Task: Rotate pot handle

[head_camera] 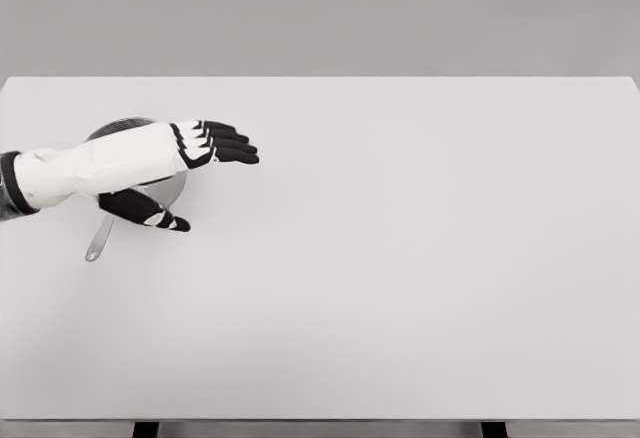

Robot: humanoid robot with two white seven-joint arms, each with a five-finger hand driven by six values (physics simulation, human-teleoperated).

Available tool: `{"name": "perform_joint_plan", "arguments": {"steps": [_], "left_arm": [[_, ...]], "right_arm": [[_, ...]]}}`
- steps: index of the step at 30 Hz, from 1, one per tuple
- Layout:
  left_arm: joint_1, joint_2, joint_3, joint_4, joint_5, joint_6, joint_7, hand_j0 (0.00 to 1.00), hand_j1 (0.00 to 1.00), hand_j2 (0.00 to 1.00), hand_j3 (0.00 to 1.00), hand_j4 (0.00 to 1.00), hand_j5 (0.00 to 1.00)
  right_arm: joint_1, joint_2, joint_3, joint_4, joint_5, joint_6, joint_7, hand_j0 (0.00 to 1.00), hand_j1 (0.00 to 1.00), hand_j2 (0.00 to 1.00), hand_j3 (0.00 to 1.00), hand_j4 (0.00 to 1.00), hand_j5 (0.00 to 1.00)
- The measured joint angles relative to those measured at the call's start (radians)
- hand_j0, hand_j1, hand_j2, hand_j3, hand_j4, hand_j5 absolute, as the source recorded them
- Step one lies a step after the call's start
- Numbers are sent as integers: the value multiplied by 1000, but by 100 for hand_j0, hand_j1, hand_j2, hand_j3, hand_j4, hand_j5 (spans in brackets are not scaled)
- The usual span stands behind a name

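A small metal pot (172, 190) sits on the left part of the white table, mostly hidden under my left hand. Its long metal handle (99, 239) sticks out toward the lower left, lying near the table surface. My left hand (205, 173) hovers over the pot, its arm coming in from the left edge. Its fingers (228, 145) are stretched out flat to the right and the thumb (150, 211) points down-right beside the pot's front rim. Nothing is held in the hand. Whether it touches the pot cannot be told. No right arm shows.
The white table (420, 258) spans the whole view, with its far edge at the top and front edge at the bottom. Two dark table legs (146, 429) show below the front edge.
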Motion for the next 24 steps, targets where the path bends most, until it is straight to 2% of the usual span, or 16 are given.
{"name": "perform_joint_plan", "arguments": {"steps": [2,3,4,9,16,24], "left_arm": [[53,-12,17,0,-43,0,4,100,100,100,100,100,100],[110,-15,45,0,-61,-1,5,100,100,100,100,100,100],[130,-17,77,0,-76,-1,5,100,100,100,100,100,100],[138,-37,149,0,-137,0,7,100,100,100,100,100,100],[204,-56,188,0,-153,29,70,100,100,100,100,100,100],[250,-67,211,0,-159,64,123,100,100,100,100,100,100]], "right_arm": [[0,0,0,0,0,0,0,100,100,100,100,100,100],[0,0,0,0,0,0,0,100,100,100,100,100,100],[0,0,0,0,0,0,0,100,100,100,100,100,100],[0,0,0,0,0,0,0,100,100,100,100,100,100],[0,0,0,0,0,0,0,100,100,100,100,100,100],[0,0,0,0,0,0,0,100,100,100,100,100,100]]}}
